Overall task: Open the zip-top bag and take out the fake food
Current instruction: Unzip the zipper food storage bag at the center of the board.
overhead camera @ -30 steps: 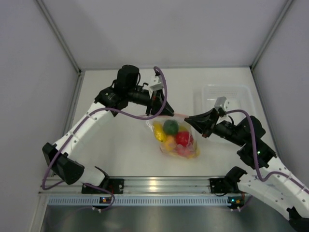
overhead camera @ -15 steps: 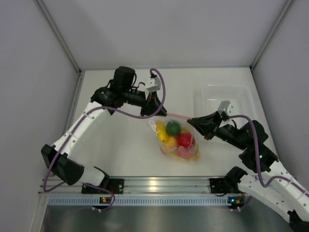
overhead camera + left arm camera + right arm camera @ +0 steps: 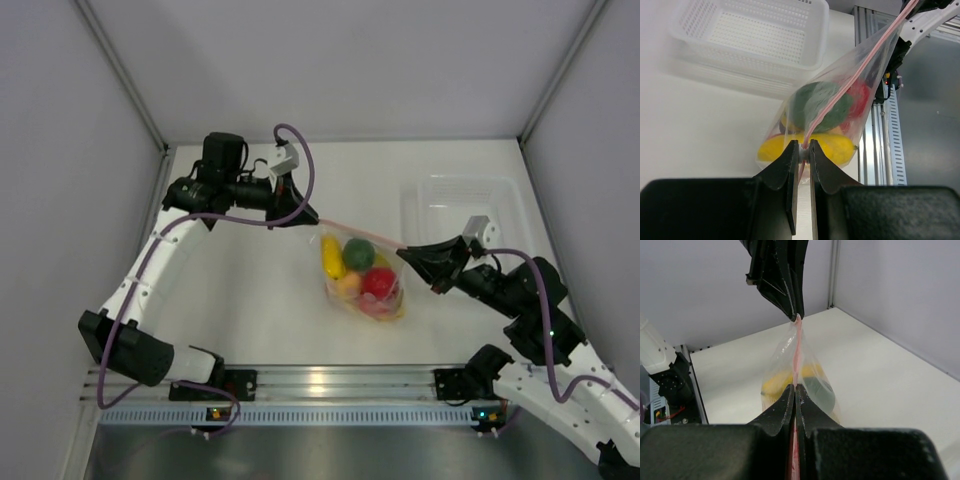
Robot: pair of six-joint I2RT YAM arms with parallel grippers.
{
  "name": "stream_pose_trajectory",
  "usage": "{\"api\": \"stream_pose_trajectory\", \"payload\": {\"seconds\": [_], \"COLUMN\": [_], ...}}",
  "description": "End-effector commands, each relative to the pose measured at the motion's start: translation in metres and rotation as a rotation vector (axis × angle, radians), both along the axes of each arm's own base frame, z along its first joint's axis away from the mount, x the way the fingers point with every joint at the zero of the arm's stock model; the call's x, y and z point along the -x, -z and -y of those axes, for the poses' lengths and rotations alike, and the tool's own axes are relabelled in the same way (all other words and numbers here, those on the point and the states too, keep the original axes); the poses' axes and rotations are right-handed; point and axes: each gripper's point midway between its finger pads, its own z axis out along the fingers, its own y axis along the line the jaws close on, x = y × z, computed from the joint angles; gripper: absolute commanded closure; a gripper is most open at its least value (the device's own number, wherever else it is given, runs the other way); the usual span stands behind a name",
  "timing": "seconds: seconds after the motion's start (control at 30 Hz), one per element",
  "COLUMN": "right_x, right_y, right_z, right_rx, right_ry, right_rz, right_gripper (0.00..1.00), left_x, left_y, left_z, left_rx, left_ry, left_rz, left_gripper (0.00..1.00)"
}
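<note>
The zip-top bag (image 3: 364, 296) hangs between my two grippers just above the table, its red-pink zip strip (image 3: 352, 232) stretched taut. My left gripper (image 3: 308, 217) is shut on the strip's left end; in its wrist view the tips (image 3: 801, 147) pinch it in front of the bag's lower part. My right gripper (image 3: 405, 253) is shut on the strip's right end, seen close in its own view (image 3: 795, 387). The fake food is inside the bag: a yellow banana (image 3: 330, 257), a green piece (image 3: 358, 255), a red piece (image 3: 378, 283) and a peach one (image 3: 348, 287).
A clear rectangular tray (image 3: 415, 190) stands at the back right, behind my right gripper; it shows as a white perforated basket (image 3: 740, 55) in the left wrist view. Grey walls close the table on three sides. An aluminium rail (image 3: 330, 380) runs along the near edge.
My left gripper has pulled back and to the left with its end of the zip strip, drawing the strip out longer and tighter. My right gripper has shifted slightly right, still gripping.
</note>
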Motion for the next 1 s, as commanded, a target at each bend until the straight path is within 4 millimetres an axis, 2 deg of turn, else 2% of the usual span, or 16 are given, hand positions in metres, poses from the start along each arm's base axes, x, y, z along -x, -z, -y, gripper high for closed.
{"api": "stream_pose_trajectory", "payload": {"seconds": [0.0, 0.4, 0.73, 0.97], "right_x": [0.017, 0.031, 0.026, 0.027], "right_y": [-0.04, -0.047, -0.042, -0.047], "right_z": [0.01, 0.025, 0.027, 0.03], "right_rx": [-0.06, -0.066, -0.056, -0.07], "right_ry": [-0.017, -0.002, 0.025, 0.036], "right_rz": [0.104, 0.123, 0.113, 0.116], "right_gripper": [1.0, 1.0, 1.0, 1.0], "left_x": [-0.004, -0.015, -0.012, -0.014], "left_y": [-0.007, -0.005, -0.011, -0.01], "left_z": [-0.012, -0.024, -0.029, -0.032], "left_rx": [0.006, -0.014, -0.019, -0.037], "left_ry": [-0.027, -0.09, -0.111, -0.14], "left_rz": [0.069, 0.079, 0.112, 0.13], "left_gripper": [1.0, 1.0, 1.0, 1.0]}}
